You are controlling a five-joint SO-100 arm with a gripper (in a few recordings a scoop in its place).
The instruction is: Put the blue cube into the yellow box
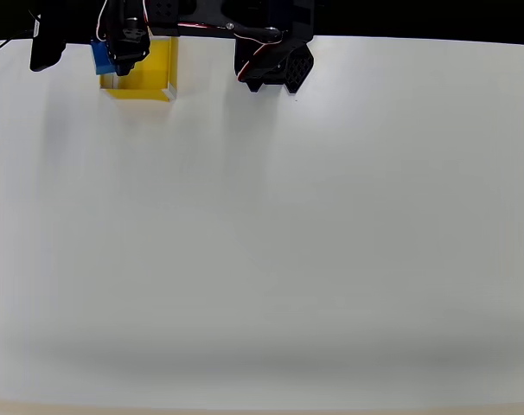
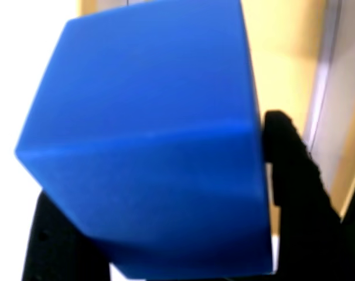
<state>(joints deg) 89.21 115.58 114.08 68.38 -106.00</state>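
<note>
Between the jaws the cube [image 2: 148,146] sits clamped, black fingers [image 2: 294,193] pressed to its flanks, tilted so one edge runs across the wrist view. Overhead, the jaws [image 1: 124,47] hang at the box's [image 1: 158,73] left wall, with the cube [image 1: 101,57] jutting past that wall rather than over the yellow floor. Released here, it could catch the rim; the tilt adds to that risk.

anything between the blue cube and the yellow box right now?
Nothing visible. The pincer holds the blue cube at the left wall of the yellow box in the overhead view. In the wrist view the cube has the box's yellow inside right behind it, with no other thing between them.
</note>
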